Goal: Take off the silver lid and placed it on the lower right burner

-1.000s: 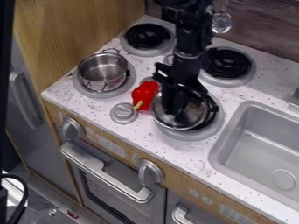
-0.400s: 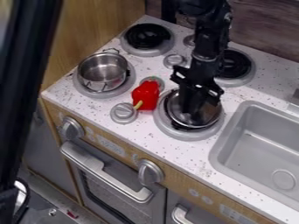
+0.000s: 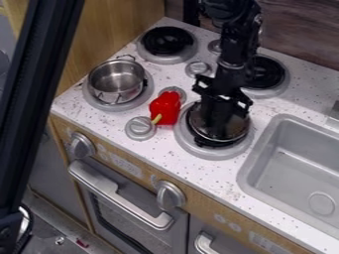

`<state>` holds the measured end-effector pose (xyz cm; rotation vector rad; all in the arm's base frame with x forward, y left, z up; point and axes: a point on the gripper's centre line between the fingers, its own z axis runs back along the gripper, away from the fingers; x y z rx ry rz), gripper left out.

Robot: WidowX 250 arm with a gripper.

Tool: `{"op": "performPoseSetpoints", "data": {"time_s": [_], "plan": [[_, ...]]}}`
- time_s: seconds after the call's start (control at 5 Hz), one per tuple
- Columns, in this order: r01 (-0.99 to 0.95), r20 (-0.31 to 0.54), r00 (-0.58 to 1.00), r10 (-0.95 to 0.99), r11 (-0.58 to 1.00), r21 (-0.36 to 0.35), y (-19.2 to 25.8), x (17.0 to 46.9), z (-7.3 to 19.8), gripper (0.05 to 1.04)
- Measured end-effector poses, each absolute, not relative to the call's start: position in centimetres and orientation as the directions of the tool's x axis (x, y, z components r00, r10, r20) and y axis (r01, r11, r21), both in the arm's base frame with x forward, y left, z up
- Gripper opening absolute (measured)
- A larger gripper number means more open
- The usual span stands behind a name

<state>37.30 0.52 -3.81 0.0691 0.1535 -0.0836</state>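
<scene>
Silver lid (image 3: 233, 130) over the lower right burner (image 3: 215, 155), release the touchy part

From my end, the lid lay over the black coil of that burner, inside the pale ring, with the gripper (image 3: 215, 121) straight above and down against it. I could not tell whether the gripper was open or closed on it. I judged the placing all but done, with only letting go and a clean lift left.

My worry was the lift: if the grip had not fully let go, the lid could ride up and drop askew. A sideways pull while still in contact could skid it off the coil and over the ring. Pressing lower might tip it by one edge.

The red pepper (image 3: 164, 107) sat just beside the ring on the left, so a swing that way risked a knock. The small knob (image 3: 140, 127) was beyond it, and the uncovered pot (image 3: 116, 82) farther left. To the right, a strip of counter (image 3: 255, 136) separated the ring from the sink (image 3: 246, 171). Straight up looked the safest way out.
</scene>
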Motion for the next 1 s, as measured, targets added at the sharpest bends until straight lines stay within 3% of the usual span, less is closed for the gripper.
{"op": "performPoseSetpoints", "data": {"time_s": [0.2,0.4,0.6,1.0], "plan": [[0.044,-0.072,0.997,-0.039,0.997,0.067,0.9,37.1,0.1,0.876],[-0.039,-0.015,0.999,0.04,0.998,0.058,2.0,36.4,2.7,1.006],[-0.109,-0.009,0.994,0.109,0.994,-0.011,2.9,35.6,4.1,1.0],[-0.103,-0.006,0.995,0.103,0.993,-0.058,3.1,35.4,4.2,1.0]]}}
